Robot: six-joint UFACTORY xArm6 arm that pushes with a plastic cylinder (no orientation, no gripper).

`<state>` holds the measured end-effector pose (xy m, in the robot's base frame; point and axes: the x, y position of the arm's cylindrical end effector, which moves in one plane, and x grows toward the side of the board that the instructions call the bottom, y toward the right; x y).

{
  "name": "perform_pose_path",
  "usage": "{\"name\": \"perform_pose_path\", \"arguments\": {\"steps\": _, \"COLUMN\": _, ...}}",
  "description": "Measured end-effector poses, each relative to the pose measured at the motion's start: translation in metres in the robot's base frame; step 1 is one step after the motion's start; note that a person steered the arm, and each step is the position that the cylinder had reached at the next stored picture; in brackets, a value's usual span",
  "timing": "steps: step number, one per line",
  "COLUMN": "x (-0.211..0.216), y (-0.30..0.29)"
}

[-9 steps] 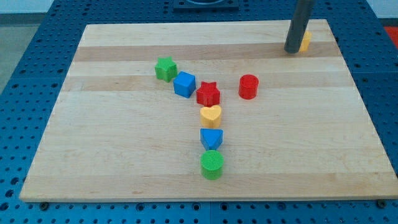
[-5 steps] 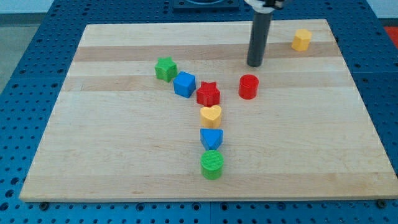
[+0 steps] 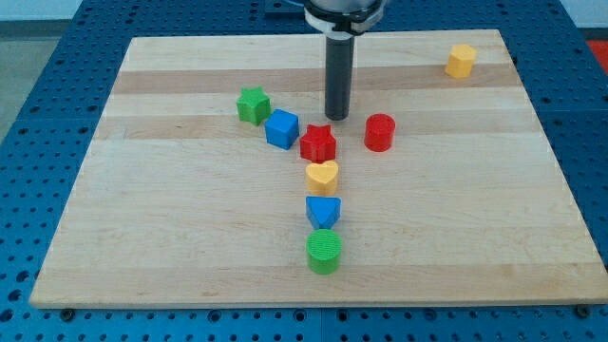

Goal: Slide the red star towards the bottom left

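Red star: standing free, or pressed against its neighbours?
Not free. The red star touches the blue block on the view's left and the yellow heart below. My tip sits just above-right of it; contact cannot be told.

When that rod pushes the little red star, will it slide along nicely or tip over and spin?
The red star looks squat and flat-bottomed, so it should probably slide rather than tip. Its points may make it turn if my tip, now just above it toward the view's top right, meets it off-centre. The blue cube and yellow heart sit close against it, so they would likely get nudged too.
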<state>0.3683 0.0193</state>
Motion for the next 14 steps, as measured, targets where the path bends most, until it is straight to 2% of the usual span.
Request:
{"name": "perform_pose_path", "arguments": {"steps": 1, "x": 0.019, "y": -0.021}}
{"name": "perform_pose_path", "arguments": {"steps": 2, "x": 0.023, "y": 0.012}}
{"name": "perform_pose_path", "arguments": {"steps": 4, "x": 0.051, "y": 0.020}}
{"name": "perform_pose_path", "arguments": {"steps": 5, "x": 0.052, "y": 0.012}}
{"name": "perform_pose_path", "arguments": {"steps": 7, "x": 0.066, "y": -0.045}}
{"name": "perform_pose_path", "arguments": {"steps": 10, "x": 0.066, "y": -0.117}}
{"name": "perform_pose_path", "arguments": {"steps": 12, "x": 0.066, "y": -0.120}}
{"name": "perform_pose_path", "arguments": {"steps": 13, "x": 0.042, "y": -0.120}}
{"name": "perform_pose_path", "arguments": {"steps": 14, "x": 0.036, "y": -0.120}}
